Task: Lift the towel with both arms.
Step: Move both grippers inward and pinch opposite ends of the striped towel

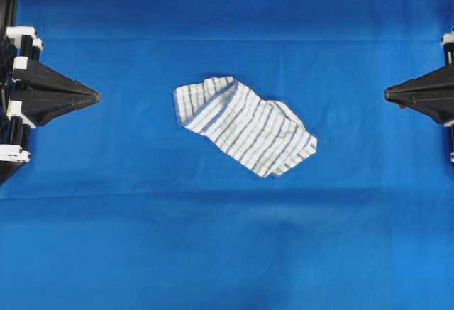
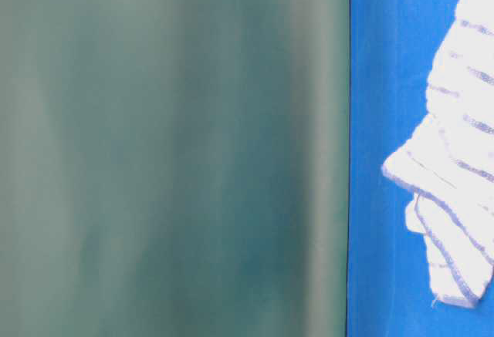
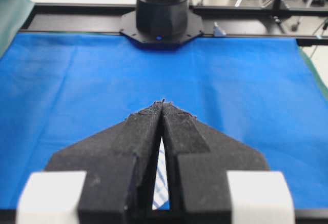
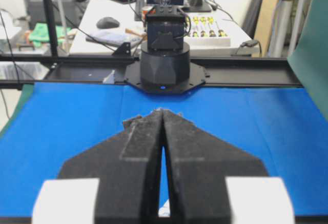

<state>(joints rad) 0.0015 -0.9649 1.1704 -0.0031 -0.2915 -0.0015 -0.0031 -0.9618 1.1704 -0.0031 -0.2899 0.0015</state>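
Left end effector [image 1: 96,97] at 9 o'clock and right end effector [image 1: 386,94] at 3 o'clock, both with fingers together, gripping nothing. Towel [image 1: 245,125] lies crumpled at centre of the blue tablecloth [image 1: 227,253] covering the desk. Cluttered workbench [image 4: 215,34] stands behind.

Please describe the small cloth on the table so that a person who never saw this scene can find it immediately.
A plain blue tablecloth covers the whole table. Near its middle, between the left gripper and the right gripper and touching neither, lies the towel, crumpled and partly folded. It is the only white thing lying on the cloth, with thin blue and grey stripes forming checks.
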